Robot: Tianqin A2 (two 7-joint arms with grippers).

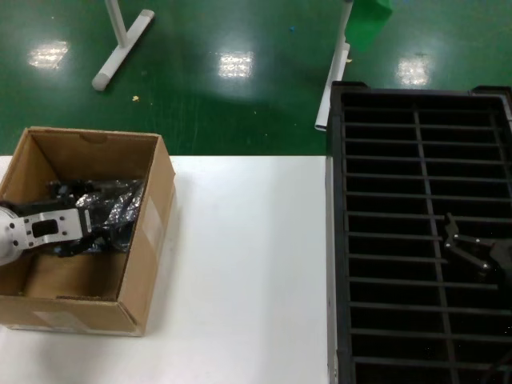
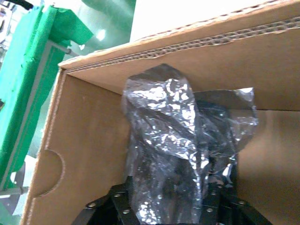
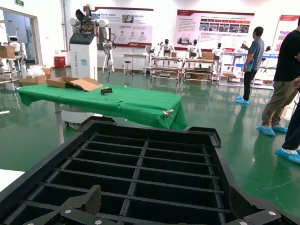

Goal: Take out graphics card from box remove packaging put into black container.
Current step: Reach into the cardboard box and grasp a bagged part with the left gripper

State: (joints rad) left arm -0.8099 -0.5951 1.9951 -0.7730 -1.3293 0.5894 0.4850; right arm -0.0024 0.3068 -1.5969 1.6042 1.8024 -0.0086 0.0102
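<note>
The brown cardboard box (image 1: 152,216) stands open at the left of the white table. Inside it lies the crinkly grey packaging (image 1: 120,210), a dark shape showing through it; the graphics card itself is hidden by the plastic. My left gripper (image 1: 104,226) reaches into the box and is closing on the packaging (image 2: 173,140), its black fingers (image 2: 119,199) on either side of the bag, near the box wall (image 2: 93,140). My right gripper (image 1: 466,248) hovers over the black container (image 1: 332,200), open, with nothing between its pads (image 3: 91,201) above the slots (image 3: 140,129).
The white table (image 1: 248,264) lies between box and container. Green floor and white stand legs (image 1: 120,48) sit beyond its far edge. Past the container, a green-covered table (image 3: 103,101) and people (image 3: 286,79) are seen in the right wrist view.
</note>
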